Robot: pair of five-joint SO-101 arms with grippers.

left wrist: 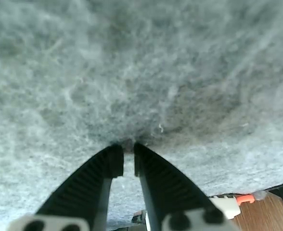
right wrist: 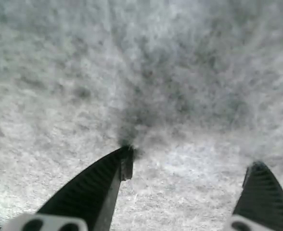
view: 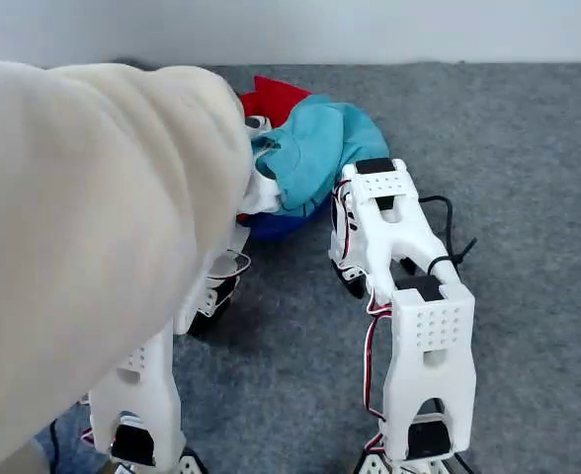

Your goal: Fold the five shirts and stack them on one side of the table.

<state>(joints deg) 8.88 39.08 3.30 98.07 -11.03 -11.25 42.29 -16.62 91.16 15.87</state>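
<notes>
Shirt pile [view: 315,163] far-mid on table [view: 528,197]. Arm [view: 409,286] just in front; 2nd arm [view: 147,385] beside it, under person's sleeve [view: 83,257], cuff at pile's edge.

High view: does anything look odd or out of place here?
A person's beige sleeve stretches over one robot arm to the crumpled pile of shirts, covering much of the table. Nothing looks damaged or spilled.

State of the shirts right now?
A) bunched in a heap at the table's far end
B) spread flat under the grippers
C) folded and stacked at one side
A: the shirts lie bunched in one heap, red, teal and blue, none folded.
</notes>
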